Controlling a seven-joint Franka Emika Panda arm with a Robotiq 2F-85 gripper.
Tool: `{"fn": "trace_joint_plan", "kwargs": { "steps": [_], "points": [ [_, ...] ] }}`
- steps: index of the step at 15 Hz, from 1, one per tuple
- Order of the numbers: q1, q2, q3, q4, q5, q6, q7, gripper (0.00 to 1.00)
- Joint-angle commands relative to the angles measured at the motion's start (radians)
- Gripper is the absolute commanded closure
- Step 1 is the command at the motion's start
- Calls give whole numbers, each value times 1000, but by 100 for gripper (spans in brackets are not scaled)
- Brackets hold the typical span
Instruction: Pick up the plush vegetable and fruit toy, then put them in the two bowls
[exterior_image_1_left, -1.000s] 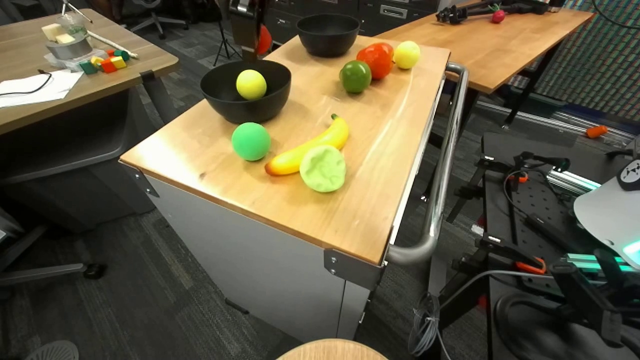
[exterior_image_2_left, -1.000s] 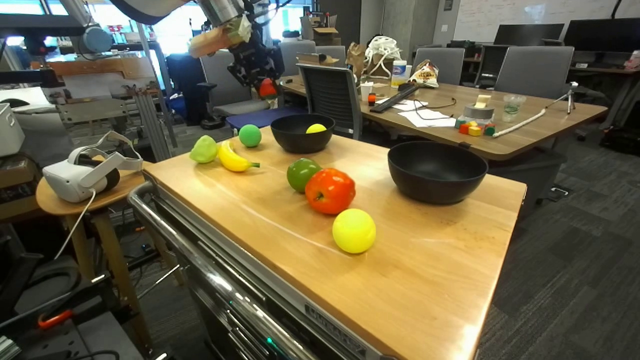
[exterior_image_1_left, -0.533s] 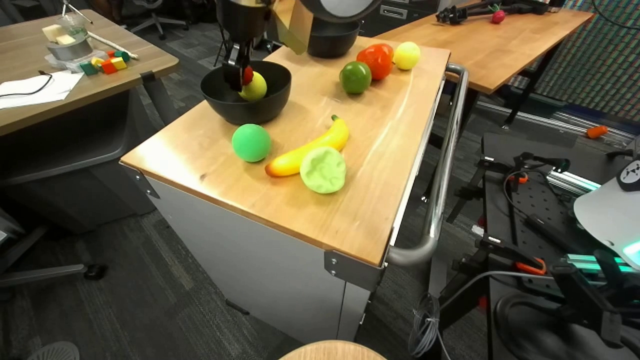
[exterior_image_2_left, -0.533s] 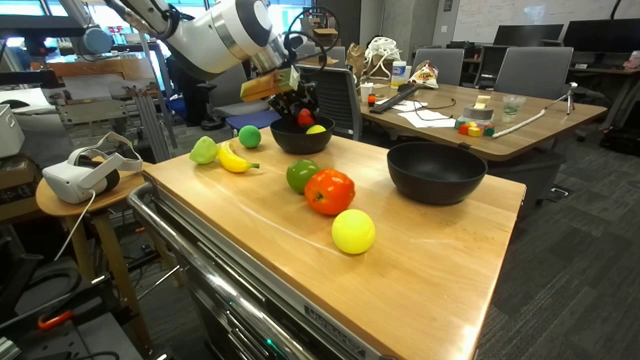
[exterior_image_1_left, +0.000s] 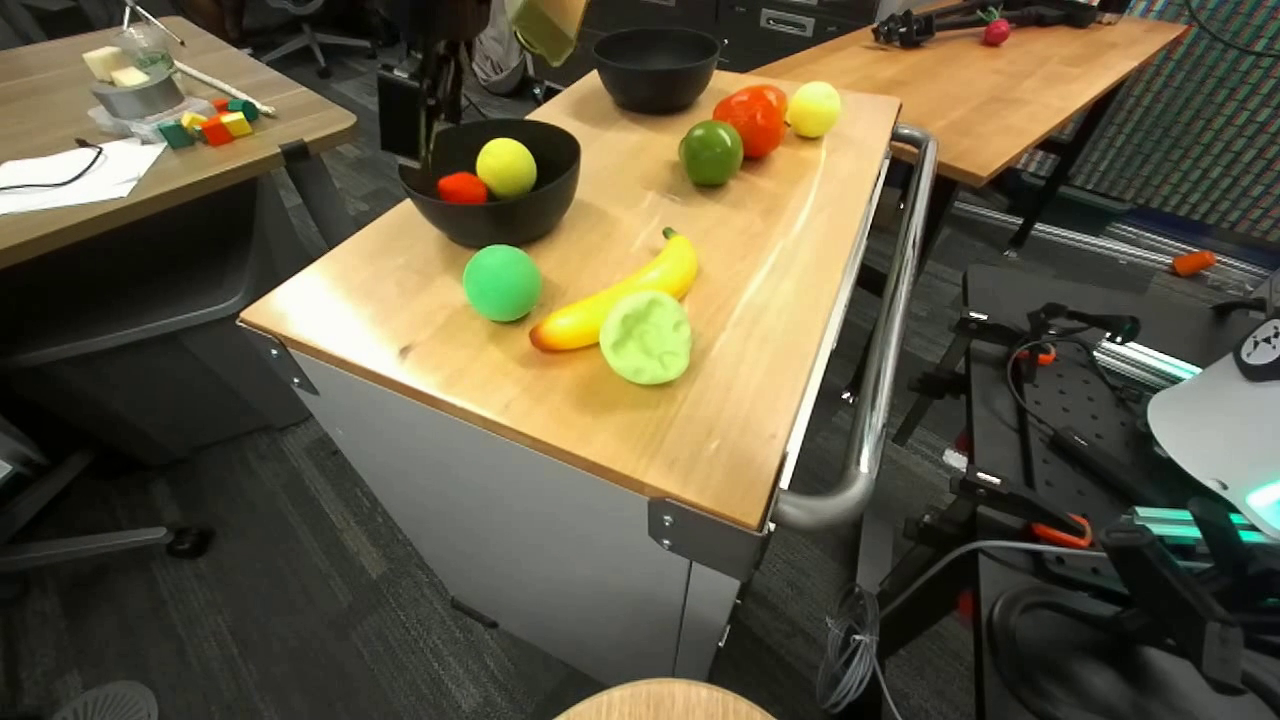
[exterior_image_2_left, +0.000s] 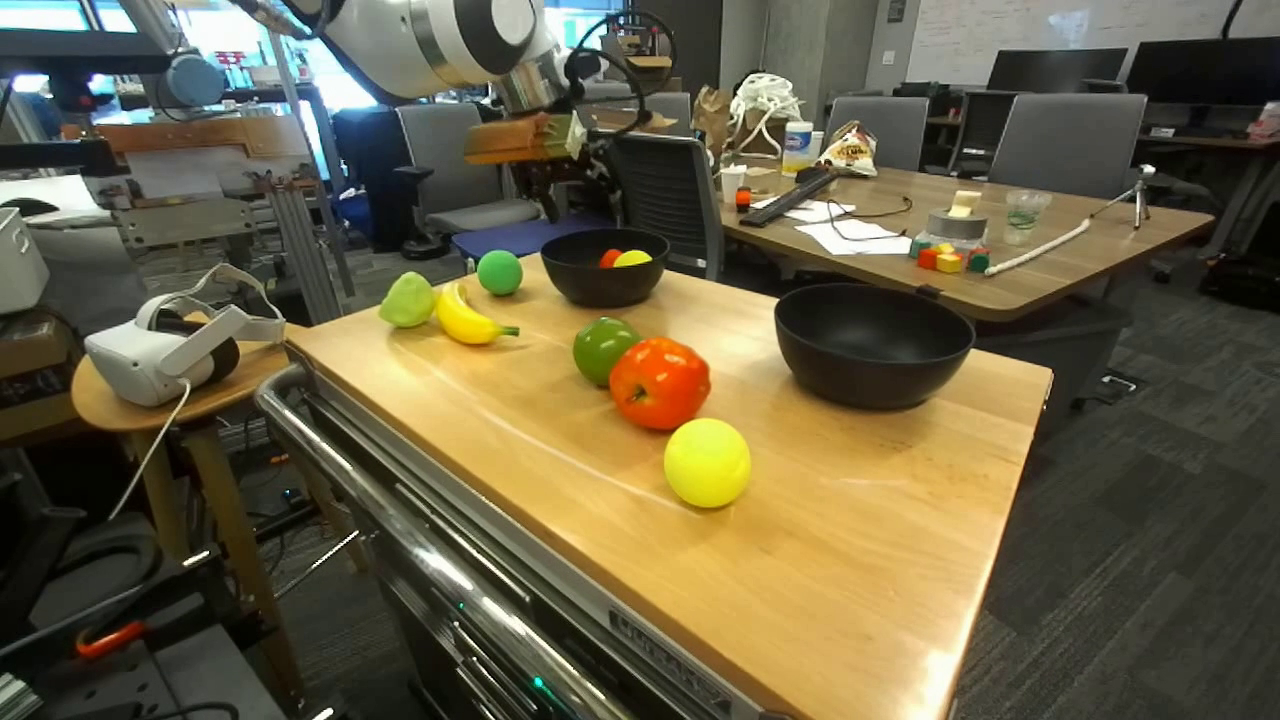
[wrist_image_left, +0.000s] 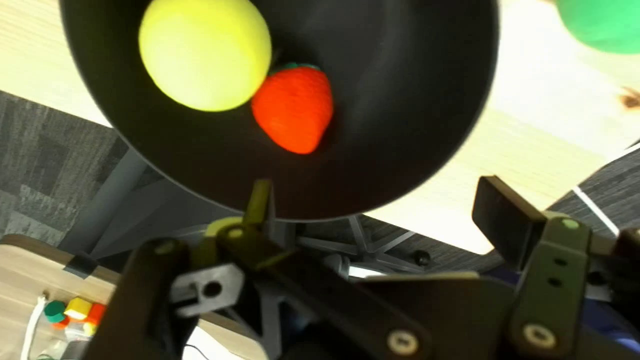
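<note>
My gripper (wrist_image_left: 377, 202) stands open just above and beside the rim of a black bowl (wrist_image_left: 415, 100), nothing between its fingers. In that bowl lie a yellow ball (wrist_image_left: 205, 55) and a red strawberry toy (wrist_image_left: 295, 110), side by side. The second black bowl (exterior_image_2_left: 875, 350) stands at the opposite end of the wooden top. Loose on the wood are a bright green ball (exterior_image_1_left: 502, 283), a banana (exterior_image_1_left: 620, 295) and a pale green cabbage (exterior_image_1_left: 646, 338) against it. Farther along sit a dark green round (exterior_image_2_left: 606, 350), a red tomato (exterior_image_2_left: 660, 383) and another yellow ball (exterior_image_2_left: 707, 462).
A metal handle (exterior_image_1_left: 890, 330) runs along one side of the cart. Behind the cart are an office chair (exterior_image_2_left: 665, 185) and a table with small coloured blocks (exterior_image_2_left: 948, 258). A stool holds a white headset (exterior_image_2_left: 140, 360).
My gripper came over the bowl with the red strawberry and let it go there. The jaws have opened, and the gripper has shifted slightly back from the bowl.
</note>
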Motion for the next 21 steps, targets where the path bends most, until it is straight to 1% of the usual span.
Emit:
{"fn": "trace_joint_plan", "kwargs": {
  "steps": [1,3,4,5,6,8,10,14,16,17,21],
  "points": [
    [3,-97,43,4,83,-210,-77,0],
    [5,-117,64,15,123,-348,-104,0],
    [-1,-114,80,23,165,-404,-132,0],
    [13,-103,54,10,109,-327,-76,0],
    [13,-109,63,11,130,-365,-91,0],
    [7,-102,72,11,166,-380,-103,0],
    [9,-77,71,13,188,-382,-67,0],
    [7,-41,72,13,283,-364,23,0],
    [11,-36,70,4,308,-355,54,0],
    [13,-33,65,6,277,-374,19,0],
    [15,-25,64,6,281,-378,41,0]
  ]
}}
